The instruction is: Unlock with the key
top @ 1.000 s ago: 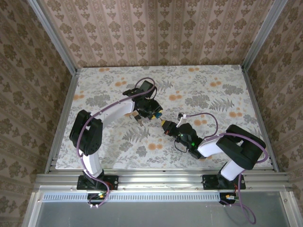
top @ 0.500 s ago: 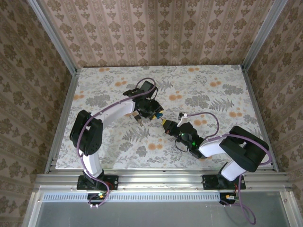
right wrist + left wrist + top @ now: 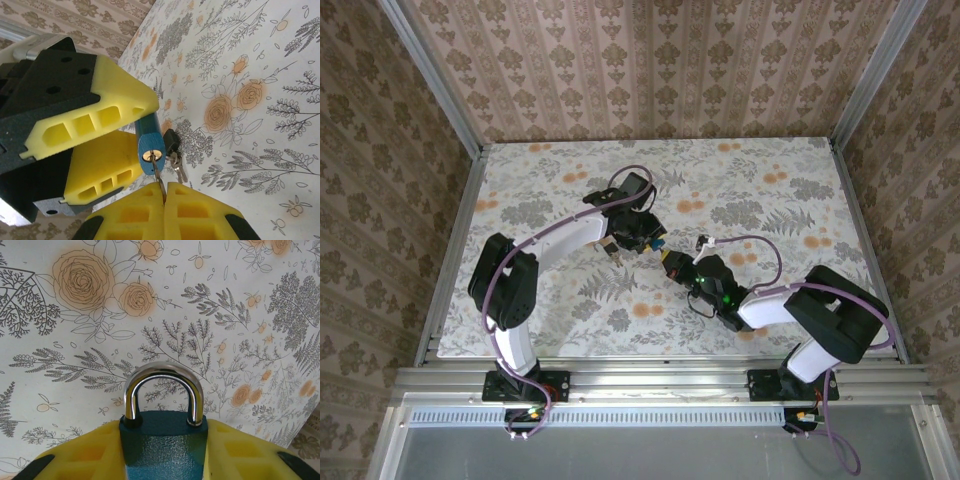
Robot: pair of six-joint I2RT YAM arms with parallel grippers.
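A blue padlock with a silver shackle sits between the yellow pads of my left gripper, which is shut on its body. Both shackle legs sit in the body. In the right wrist view the padlock shows its brass keyhole end, and the key has its blade in the keyhole. My right gripper is shut on the key. Spare keys with a black head lie on the table. From above, the left gripper and right gripper meet at mid-table.
The floral tablecloth covers the table, with patterned walls around it and metal rails along the left edge and right edge. A purple cable loops over each arm.
My right gripper has barely moved. The left gripper has shifted slightly and still holds the lock.
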